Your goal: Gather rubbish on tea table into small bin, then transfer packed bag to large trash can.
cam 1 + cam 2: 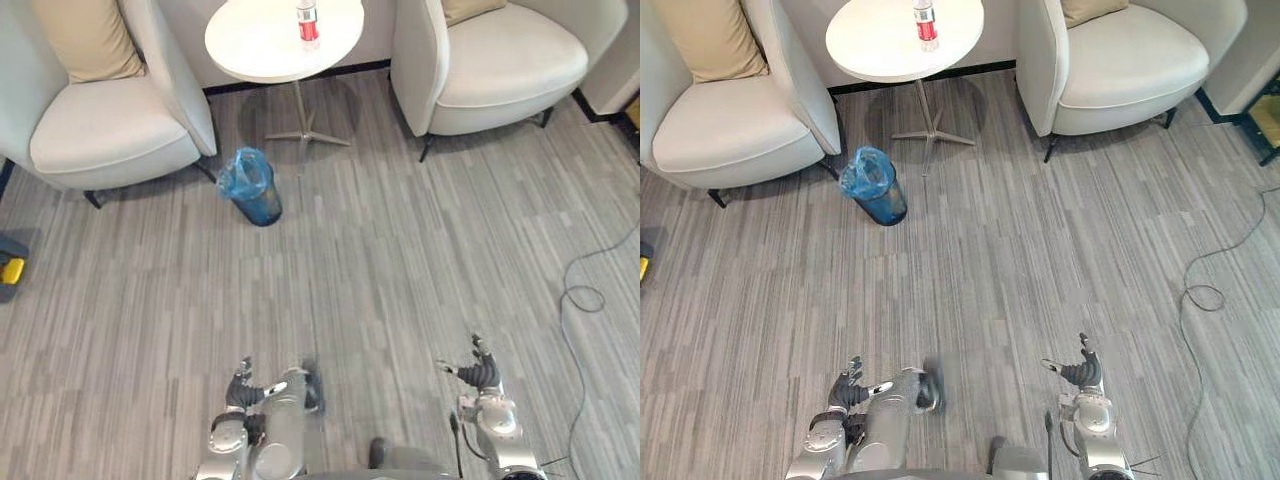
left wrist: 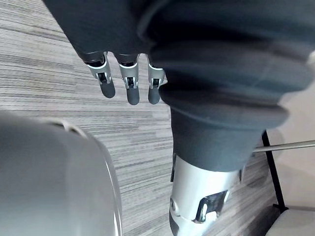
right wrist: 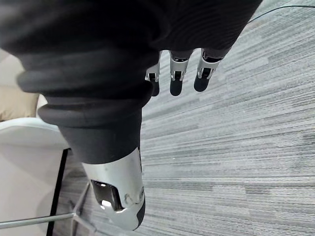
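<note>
A plastic bottle (image 1: 308,24) with a red label stands upright on the round white tea table (image 1: 250,45) at the top of the view. On the floor in front of the table sits a small bin (image 1: 250,187) lined with a blue bag. My left hand (image 1: 241,389) hangs low at the bottom left, far from the bin, its fingers (image 2: 128,86) straight and empty. At the bottom right my right hand (image 1: 480,372) is likewise open, its fingers (image 3: 175,73) relaxed above bare floor.
Two pale armchairs flank the table, one at the left (image 1: 100,120) with a tan cushion, one at the right (image 1: 500,70). A black cable (image 1: 585,295) loops on the floor at the right. A yellow and dark object (image 1: 10,268) lies at the left edge.
</note>
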`<state>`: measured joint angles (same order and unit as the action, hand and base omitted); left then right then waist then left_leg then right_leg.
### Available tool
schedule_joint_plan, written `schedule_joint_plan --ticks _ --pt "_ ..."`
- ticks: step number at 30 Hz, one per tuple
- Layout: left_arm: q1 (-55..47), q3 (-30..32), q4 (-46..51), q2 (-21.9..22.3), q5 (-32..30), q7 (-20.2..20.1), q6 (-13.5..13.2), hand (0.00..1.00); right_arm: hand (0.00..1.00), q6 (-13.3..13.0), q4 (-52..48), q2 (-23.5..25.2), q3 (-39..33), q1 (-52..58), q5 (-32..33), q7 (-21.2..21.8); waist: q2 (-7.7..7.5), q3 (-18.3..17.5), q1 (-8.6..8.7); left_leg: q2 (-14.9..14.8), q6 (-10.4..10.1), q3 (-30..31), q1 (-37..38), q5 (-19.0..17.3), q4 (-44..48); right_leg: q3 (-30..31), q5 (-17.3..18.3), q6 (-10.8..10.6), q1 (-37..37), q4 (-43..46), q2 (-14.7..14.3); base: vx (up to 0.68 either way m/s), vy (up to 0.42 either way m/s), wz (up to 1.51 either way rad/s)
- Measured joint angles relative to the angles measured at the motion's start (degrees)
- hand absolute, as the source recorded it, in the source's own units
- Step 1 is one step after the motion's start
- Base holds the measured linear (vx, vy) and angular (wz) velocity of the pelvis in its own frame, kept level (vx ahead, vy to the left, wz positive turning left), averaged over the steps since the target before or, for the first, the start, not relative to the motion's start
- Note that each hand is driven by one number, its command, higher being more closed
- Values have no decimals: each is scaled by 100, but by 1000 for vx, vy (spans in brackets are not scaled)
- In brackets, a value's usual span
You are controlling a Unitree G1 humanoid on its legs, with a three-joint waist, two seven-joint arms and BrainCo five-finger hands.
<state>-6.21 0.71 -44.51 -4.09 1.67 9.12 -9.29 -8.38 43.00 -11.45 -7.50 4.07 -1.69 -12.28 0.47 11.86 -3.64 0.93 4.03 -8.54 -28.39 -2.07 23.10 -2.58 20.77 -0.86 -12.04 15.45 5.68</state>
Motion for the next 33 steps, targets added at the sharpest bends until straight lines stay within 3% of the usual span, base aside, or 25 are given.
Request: schedule_joint_plan --ticks 1,2,3,4,6,7,8,10,12,13,14,16,17,18,19,20,21,23,25,26,27,28,29,31,33 --pt "61 -28 -89 -28 -1 -10 6 0 0 13 183 66 -93 28 -6 4 -151 -2 -3 203 56 13 308 -214 -34 128 -247 -444 469 1435 196 570 161 33" --pt "93 -55 -158 -60 -2 -10 16 0 0 16 222 113 -116 34 -7 1 -213 3 38 305 91 61 490 -353 -31 219 -540 -848 684 2177 264 706 167 54" --pt "125 -136 -271 -129 -3 -9 56 0 0 19 265 191 -75 95 -18 9 -310 15 158 446 171 165 888 -577 -26 424 -678 -1171 1142 3567 260 826 144 51" --pt "113 -190 -306 -137 -1 -2 127 0 0 16 247 238 -7 86 -31 13 -297 20 221 493 259 282 1548 -810 -191 327 -594 -919 1655 4670 301 825 128 42" --pt "132 -296 -302 -138 1 11 133 0 0 -8 156 228 94 90 -66 13 -216 31 306 502 289 480 2263 -845 -678 -164 -395 -516 2121 4841 441 659 75 32" --pt "224 -331 -309 -135 6 16 128 0 0 -21 88 207 147 77 -68 14 -133 65 335 415 288 616 2751 -846 -1063 -484 -250 -292 2486 4506 428 623 28 37" --pt "276 -351 -310 -136 6 22 129 0 0 -21 86 200 165 60 -69 19 -102 83 359 369 287 681 2935 -846 -1200 -631 -206 -238 2649 4185 408 706 -8 42" --pt "434 -352 -306 -140 16 93 119 0 0 -18 89 192 168 15 -75 20 6 142 487 149 287 900 3411 -846 -1537 -809 -376 -364 3183 2157 171 567 -83 68" --pt "492 -354 -307 -179 15 96 117 0 0 -12 82 199 162 20 -75 19 -14 141 616 61 173 1015 3571 -905 -1616 -649 -1062 -421 3245 384 56 522 -139 84" --pt "506 -351 -309 -195 6 104 117 0 0 21 81 198 129 125 -120 12 -7 154 657 -81 -306 1018 3850 -1188 -1649 -457 -2157 -407 3226 -428 -55 600 -198 75" --pt "503 -348 -340 -170 -3 107 118 0 0 47 84 180 132 163 -128 12 40 163 650 -222 -492 1039 3974 -1306 -1601 -359 -2624 -205 3181 -325 -163 624 -225 46" --pt "491 -320 -342 -183 -3 103 120 0 0 100 31 202 138 25 -146 12 121 118 573 -395 -664 1045 3590 -1246 -743 -490 -2213 -14 3267 139 -256 658 -287 14" --pt "486 -268 -348 -113 0 104 130 0 0 101 -24 181 142 -33 -151 13 185 161 610 -452 -996 942 3198 -993 426 -611 -2024 100 3013 270 -272 671 -312 35" --pt "479 -221 -344 -50 2 105 129 0 0 103 -104 160 170 6 -159 10 213 198 604 -548 -1068 854 2999 -684 1128 -668 -1917 132 2752 230 -296 524 -247 35" --pt "410 -213 -327 12 12 110 114 0 0 89 -178 137 267 31 -178 3 169 260 520 -860 -1066 577 2557 -192 2483 -691 -1748 210 2159 49 -374 504 -214 3" --pt "379 -246 -331 18 23 102 108 0 0 70 -223 149 308 -26 -179 -3 191 269 419 -1092 -748 182 2263 -513 3166 -673 -1695 284 1675 -134 -413 477 -190 -9" --pt "381 -242 -328 41 28 102 108 0 0 41 -303 158 296 -19 -179 -5 147 276 390 -1133 -681 23 2099 -624 3238 -668 -1678 307 1464 -256 -399 450 -169 -19" --pt "398 -240 -300 137 44 95 106 0 0 -27 -532 157 137 -22 -170 -12 98 266 279 -1099 -629 -455 1570 -901 2310 -679 -1650 260 934 -786 -304 419 -117 -9" --pt "404 -249 -299 169 42 92 110 0 0 -17 -557 132 26 -10 -162 -10 155 263 287 -883 -696 -628 1389 -825 969 -708 -1539 114 709 -980 -279 372 -27 -7" --pt "372 -271 -298 181 41 92 110 0 0 -11 -561 103 -1 29 -149 -16 210 238 285 -797 -848 -608 1426 -641 335 -700 -1488 35 661 -995 -319 365 5 -13" --pt "267 -313 -290 227 40 90 109 0 0 -3 -601 -16 -6 103 -116 -21 455 149 286 -794 -701 -524 1438 289 -484 -681 -1322 -38 585 -975 -521 451 77 10" --pt "286 -321 -323 171 36 90 118 0 0 32 -606 27 -98 202 -116 -25 466 155 341 -678 -161 -532 1521 125 -508 -685 -845 -184 488 -742 -521 376 86 23" --pt "308 -325 -321 163 36 90 121 0 0 34 -607 38 -99 220 -117 -28 409 166 357 -614 -146 -510 1528 113 -515 -687 -812 -191 520 -646 -426 420 108 38" --pt "274 -354 -281 100 31 89 117 0 0 35 -659 92 -60 252 -121 -22 35 165 307 -250 -96 -496 1719 -240 -721 -615 -297 -337 794 311 -20 304 24 21" --pt "198 -430 -281 91 -6 85 129 0 0 45 -898 120 -13 256 -126 -18 -11 183 313 -102 -48 -495 1928 -429 -772 -316 -325 -503 1366 1754 174 279 41 9"
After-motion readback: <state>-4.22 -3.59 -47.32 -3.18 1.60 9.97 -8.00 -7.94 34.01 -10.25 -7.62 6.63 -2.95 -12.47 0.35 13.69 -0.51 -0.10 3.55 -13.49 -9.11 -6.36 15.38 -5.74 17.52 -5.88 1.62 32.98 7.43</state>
